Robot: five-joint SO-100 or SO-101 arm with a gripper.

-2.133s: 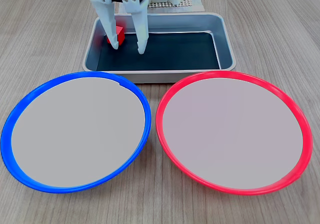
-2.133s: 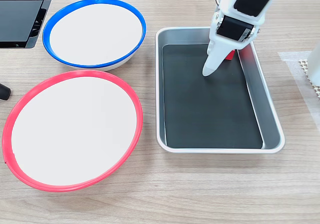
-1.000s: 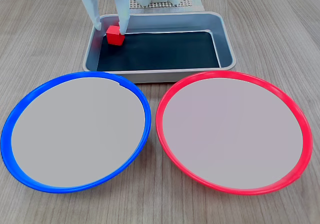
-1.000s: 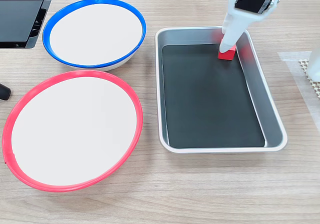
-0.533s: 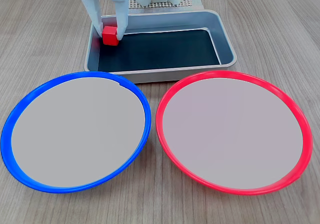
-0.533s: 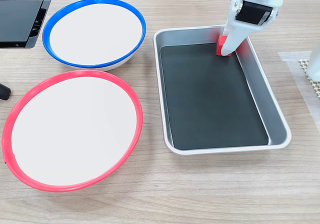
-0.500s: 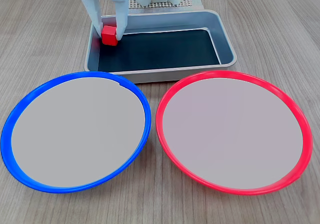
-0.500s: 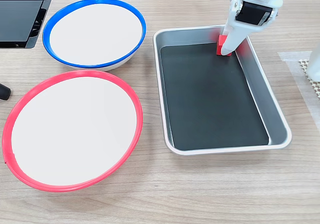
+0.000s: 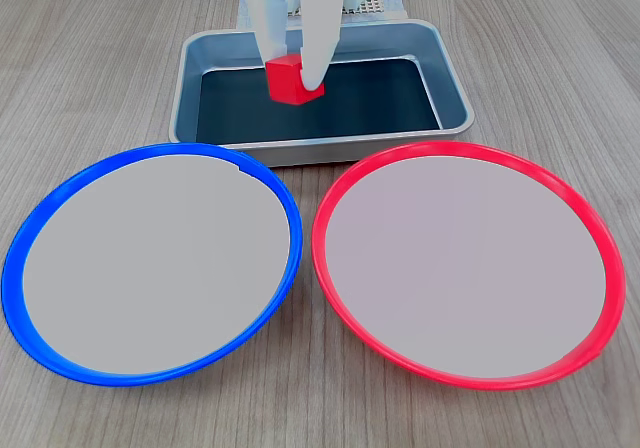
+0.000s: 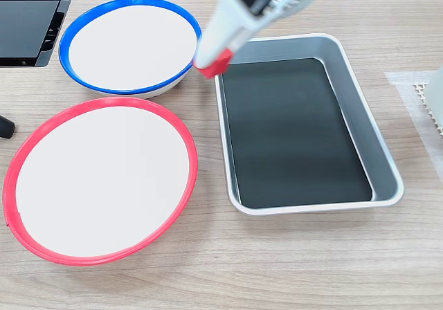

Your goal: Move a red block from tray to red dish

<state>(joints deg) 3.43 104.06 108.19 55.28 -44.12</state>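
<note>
My gripper (image 9: 292, 76) is shut on the red block (image 9: 291, 79), which hangs in the air between the two white fingers. In a fixed view it appears over the tray (image 9: 455, 98). From the other fixed view the gripper (image 10: 213, 65) and the red block (image 10: 215, 66) are over the tray's (image 10: 356, 123) corner nearest the blue dish. The red dish (image 9: 467, 267) lies empty at the front right, and in the other fixed view the red dish (image 10: 100, 178) lies at the lower left.
A blue-rimmed dish (image 9: 150, 260) sits beside the red one, and the same blue-rimmed dish (image 10: 130, 45) is at the upper left in the other fixed view. A black device (image 10: 31, 19) is at the table's far left corner. A white mesh pad (image 10: 428, 106) lies at the right edge.
The gripper has lifted the red block off the tray bottom and carried it away from the tray's far corner towards the dishes. The tray shifted slightly a second ago.
</note>
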